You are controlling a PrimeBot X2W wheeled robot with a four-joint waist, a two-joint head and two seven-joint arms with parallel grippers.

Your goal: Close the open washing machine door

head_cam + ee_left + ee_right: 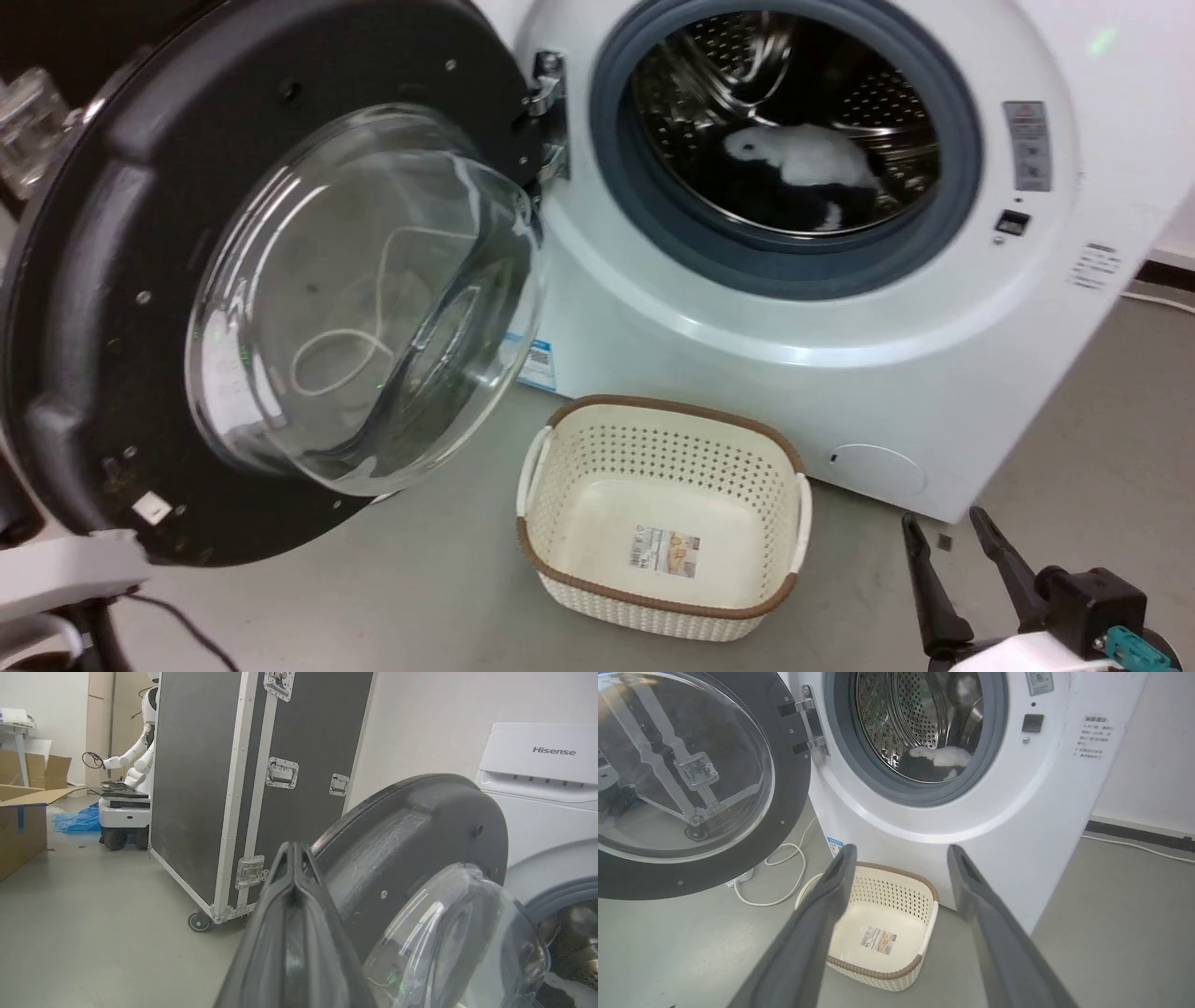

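The washing machine door (112,308) stands swung wide to the left on its metal hinge (551,112), its black rim and bulging glass bowl (373,299) facing me. The white washing machine (747,373) shows its grey-gasketed drum, with white and dark laundry (803,154) inside. My left gripper (294,858) is shut with nothing in it, its tip close beside the door's (420,826) outer rim; whether it touches is unclear. My right gripper (941,515) hangs open low at the right, apart from the machine (1017,812), and its fingers (822,914) are to the right of the basket.
A cream perforated basket (653,523) stands empty on the floor before the machine. A white cable (784,877) lies under the door. Behind the door stand a black wheeled flight case (243,788), another robot (131,765) and a cardboard box (18,826).
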